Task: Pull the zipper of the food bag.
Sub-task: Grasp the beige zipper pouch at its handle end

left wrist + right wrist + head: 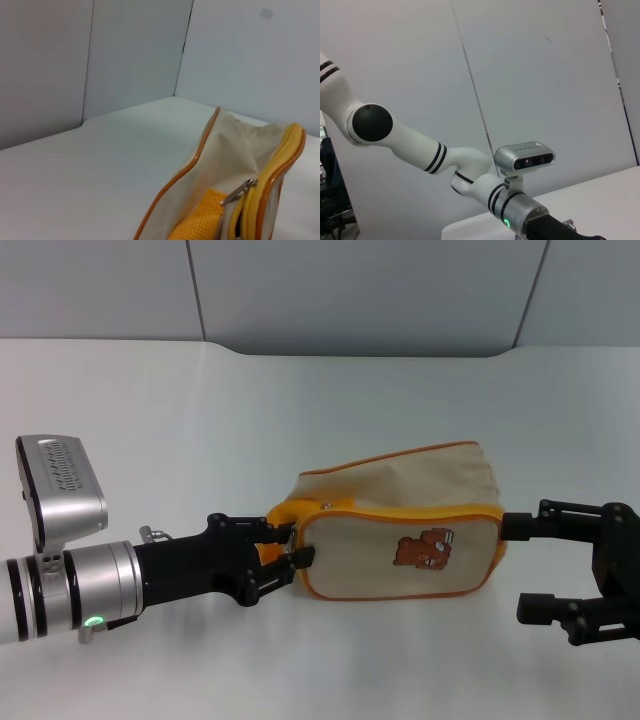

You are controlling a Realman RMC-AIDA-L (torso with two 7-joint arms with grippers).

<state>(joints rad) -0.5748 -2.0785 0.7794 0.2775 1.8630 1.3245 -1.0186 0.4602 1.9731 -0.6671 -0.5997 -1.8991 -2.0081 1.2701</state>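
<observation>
The food bag (400, 540), cream canvas with orange piping and a brown bear print, lies on the white table in the head view. Its orange zip track (400, 511) runs along the top front edge, with the small silver pull tab (327, 505) near the bag's left end. The tab also shows in the left wrist view (239, 192), beside the orange strap handle (200, 222). My left gripper (288, 545) is closing on the bag's left end at the orange strap. My right gripper (527, 567) is open at the bag's right end, its upper finger (520, 525) touching the bag.
The white table (300, 410) spreads behind and in front of the bag, with grey wall panels (350, 290) at the back. The right wrist view shows only my left arm (420, 145) with its wrist camera (525, 157) against the wall.
</observation>
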